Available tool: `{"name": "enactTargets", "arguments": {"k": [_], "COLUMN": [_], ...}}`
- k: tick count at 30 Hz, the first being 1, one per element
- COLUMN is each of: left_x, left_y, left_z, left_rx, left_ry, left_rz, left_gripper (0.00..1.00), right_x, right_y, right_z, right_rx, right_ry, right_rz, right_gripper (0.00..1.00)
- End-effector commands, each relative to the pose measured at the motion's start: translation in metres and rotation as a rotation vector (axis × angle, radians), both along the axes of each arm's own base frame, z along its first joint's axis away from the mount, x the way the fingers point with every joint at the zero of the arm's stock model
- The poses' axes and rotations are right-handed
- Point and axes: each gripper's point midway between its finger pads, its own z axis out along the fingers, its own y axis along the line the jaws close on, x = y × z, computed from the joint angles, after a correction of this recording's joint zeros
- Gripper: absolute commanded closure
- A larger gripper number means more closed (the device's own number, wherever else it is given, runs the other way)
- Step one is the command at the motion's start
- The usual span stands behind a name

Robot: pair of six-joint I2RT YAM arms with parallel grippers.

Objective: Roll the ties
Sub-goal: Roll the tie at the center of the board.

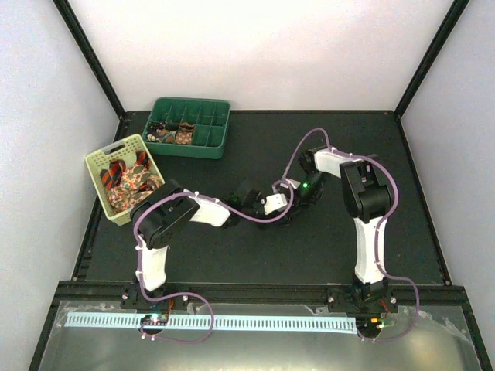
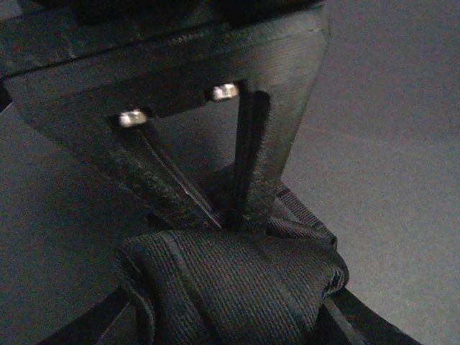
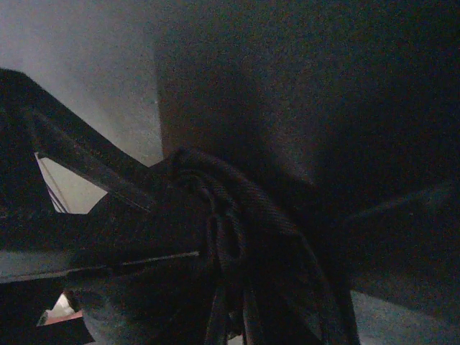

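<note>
A very dark tie (image 2: 237, 280) sits rolled into a thick ribbed bundle between my two grippers at the middle of the mat. My left gripper (image 2: 228, 221) comes down on its top edge with the fingertips drawn close together on the fabric. In the top view it (image 1: 267, 207) faces my right gripper (image 1: 290, 202) nose to nose. The right wrist view is filled by the tie's coiled layers (image 3: 244, 237), and the right jaws stand shut in the roll. The tie itself is hidden under the wrists in the top view.
A green compartment tray (image 1: 224, 133) at the back left holds a few rolled ties (image 1: 174, 133). A pale yellow-green basket (image 1: 116, 151) at the left edge holds loose striped and floral ties (image 1: 131, 179). Purple cables (image 1: 255, 219) loop between the arms.
</note>
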Motion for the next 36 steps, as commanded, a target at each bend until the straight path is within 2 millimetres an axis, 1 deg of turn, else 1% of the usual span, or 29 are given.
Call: {"name": "enactTargets", "arguments": {"k": [1, 4, 6, 8, 10, 12, 13, 15, 17, 20, 23, 26, 29, 33, 36], "left_x": [-0.016, -0.023, -0.026, -0.028, -0.029, -0.029, -0.028, -0.028, -0.027, -0.027, -0.028, -0.029, -0.028, -0.028, -0.027], "left_y": [0.025, 0.037, 0.042, 0.046, 0.047, 0.046, 0.045, 0.043, 0.043, 0.043, 0.044, 0.044, 0.044, 0.043, 0.042], "left_z": [-0.024, -0.039, -0.046, -0.052, -0.055, -0.056, -0.056, -0.056, -0.056, -0.056, -0.057, -0.057, -0.056, -0.056, -0.056], "left_rx": [0.129, 0.194, 0.221, 0.237, 0.242, 0.241, 0.241, 0.240, 0.239, 0.240, 0.239, 0.240, 0.240, 0.240, 0.239], "left_ry": [0.035, 0.053, 0.061, 0.069, 0.078, 0.080, 0.079, 0.079, 0.077, 0.077, 0.078, 0.080, 0.079, 0.080, 0.080], "left_rz": [0.017, 0.031, 0.040, 0.045, 0.048, 0.047, 0.047, 0.043, 0.043, 0.043, 0.042, 0.044, 0.044, 0.044, 0.044], "left_gripper": [0.57, 0.59, 0.60, 0.61, 0.62, 0.62, 0.62, 0.62, 0.62, 0.63, 0.63, 0.63, 0.62, 0.62, 0.62], "right_x": [0.021, 0.026, 0.027, 0.026, 0.022, 0.018, 0.015, 0.012, 0.011, 0.009, 0.000, -0.006, -0.007, -0.006, -0.005], "right_y": [-0.007, -0.013, -0.020, -0.028, -0.034, -0.039, -0.040, -0.039, -0.036, -0.027, -0.015, -0.002, 0.004, 0.010, 0.011], "right_z": [-0.023, -0.006, 0.006, 0.017, 0.023, 0.022, 0.019, 0.013, 0.008, 0.001, -0.006, -0.006, 0.000, 0.019, 0.026], "right_rx": [-0.076, -0.046, -0.026, -0.001, 0.023, 0.028, 0.025, 0.028, 0.037, 0.061, 0.076, 0.135, 0.187, 0.275, 0.298], "right_ry": [-0.096, -0.084, -0.071, -0.056, -0.043, -0.027, -0.015, 0.008, 0.028, 0.067, 0.100, 0.143, 0.168, 0.155, 0.136], "right_rz": [0.036, 0.008, -0.022, -0.052, -0.078, -0.099, -0.104, -0.125, -0.160, -0.194, -0.172, -0.178, -0.186, -0.191, -0.200], "right_gripper": [0.93, 0.80, 0.70, 0.61, 0.52, 0.44, 0.40, 0.31, 0.24, 0.21, 0.19, 0.18, 0.19, 0.21, 0.28]}}
